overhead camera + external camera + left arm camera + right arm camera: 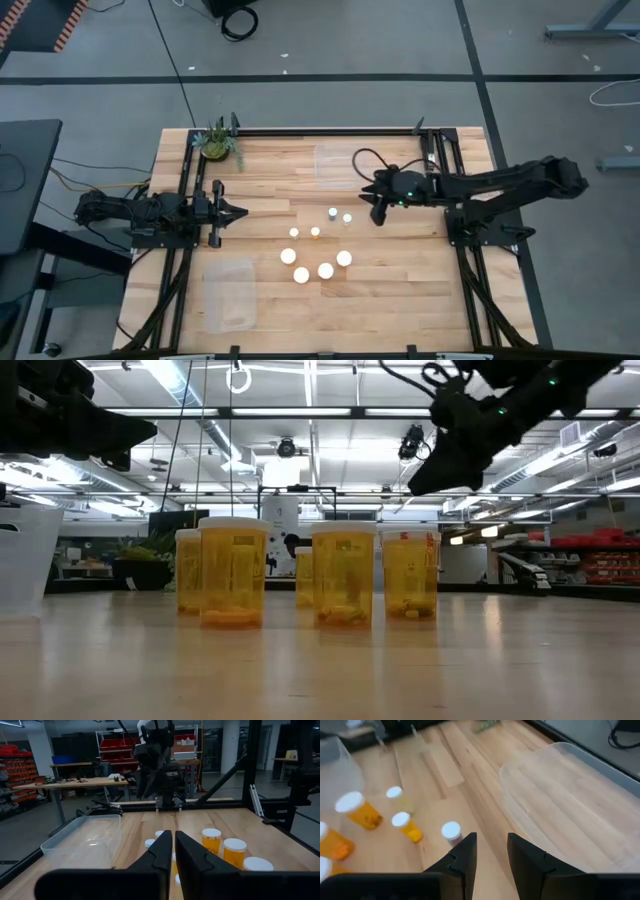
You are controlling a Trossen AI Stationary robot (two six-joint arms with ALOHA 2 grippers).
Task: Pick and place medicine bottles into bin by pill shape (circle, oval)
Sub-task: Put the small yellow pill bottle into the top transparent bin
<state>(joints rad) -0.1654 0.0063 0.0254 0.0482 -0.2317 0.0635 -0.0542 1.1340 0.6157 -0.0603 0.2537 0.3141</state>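
1. Eight white-capped medicine bottles [318, 252] stand clustered at the centre of a wooden table [400, 290]: four narrow ones in a row toward the far side, four wider ones in a shallow arc nearer the front edge.
2. The right gripper [378, 212] hangs above the table just beside the narrow row, fingers drawn together and carrying nothing (its wrist view shows a narrow gap between the tips).
3. The left gripper [238, 211] waits over the table's left side, well apart from the bottles, its fingers pressed together and empty.
4. One clear bin [338, 163] sits toward the far edge, near the right arm; a second clear bin [230, 293] lies at the front left. Neither holds a bottle.
5. A potted plant [217, 143] stands at the far left corner.
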